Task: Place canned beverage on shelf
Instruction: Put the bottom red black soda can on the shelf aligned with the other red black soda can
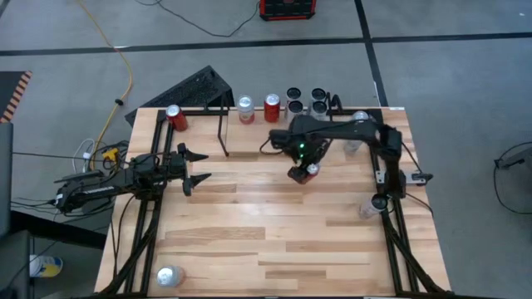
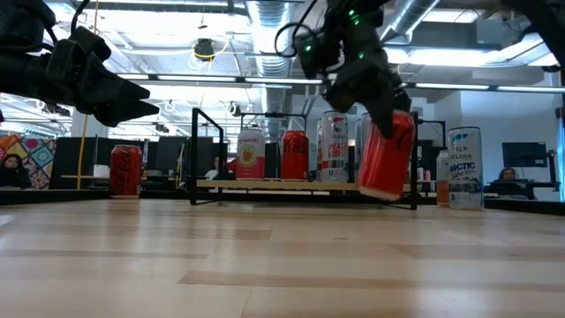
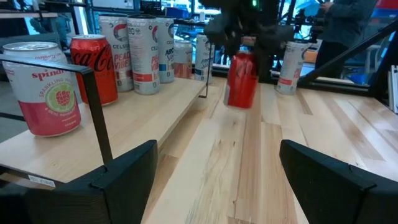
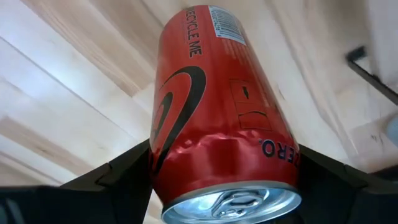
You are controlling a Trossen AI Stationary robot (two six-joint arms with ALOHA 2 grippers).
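My right gripper [image 2: 386,132] pinches the red can [image 2: 386,155] near its top, one finger on each side; the wall is dented where I hold it. The can hangs clear of the table [image 1: 274,241], tilted, its base leaning away from my wrist. In the high view it sits mid-table, just in front of the shelf [image 1: 249,124].

The shelf carries a pink-labelled can [image 2: 251,154], a red cola can [image 2: 294,155] and taller white cans [image 2: 333,147] in a row on its wood board. In the high view the board looks bare toward its left end, beside the pink can.

My left gripper [image 1: 195,166] waits at the table's left side, fingers spread, holding nothing. Another red can [image 1: 175,117] stands at the table's far left corner, and a silver can [image 1: 169,276] near the front left.

Step as I judge it: carry phase, can lifted, not yet placed. Next move calls for righting the can, lifting it above the board edge, clearing the black rod uprights, and setting it in a free slot without bumping neighbours.
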